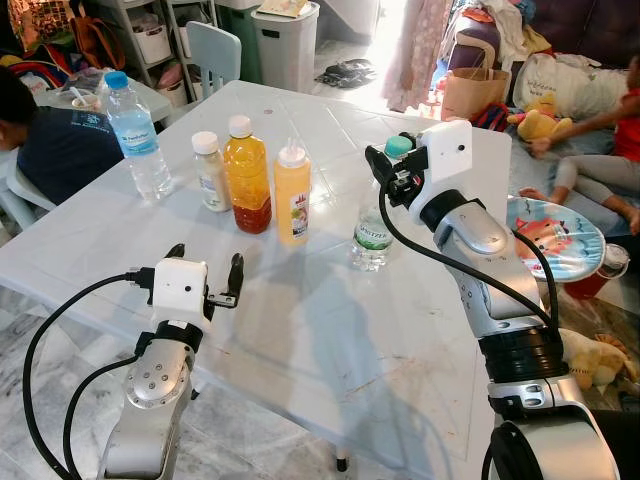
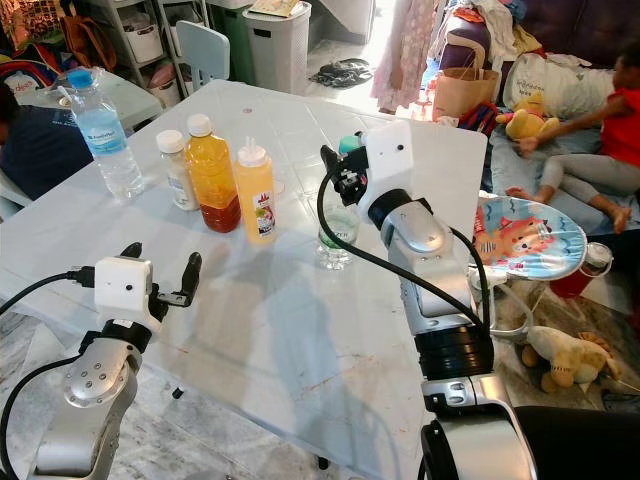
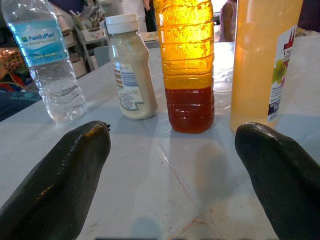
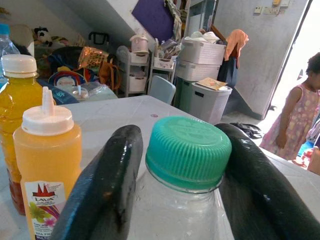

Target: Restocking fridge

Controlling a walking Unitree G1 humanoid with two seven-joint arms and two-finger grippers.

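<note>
From my head cameras, the white table (image 1: pixel 300 330) spreads before me with a row of bottles standing on it: a water bottle with a blue cap (image 1: pixel 135 135) farthest to my left, then a small white-capped bottle (image 1: pixel 211 172), a tall bottle of amber liquid over a red layer (image 1: pixel 248 175), and an orange squeeze bottle (image 1: pixel 292 193). My right gripper (image 1: pixel 398 160) reaches over a clear bottle with a green cap (image 1: pixel 372 238) just right of the squeeze bottle. My left gripper (image 1: pixel 205 275) hovers low near the table's front edge, fingers spread, holding nothing. A person sits beyond the table at my left; another sits on the floor at the far right.

My left wrist camera looks between my two parted black fingers (image 3: pixel 60 185) at those four bottles — all well apart from the tips.

My right wrist camera shows my fingers (image 4: pixel 107 185) flanking the green cap (image 4: pixel 187 150) on both sides — pressed against the bottle's neck.
</note>
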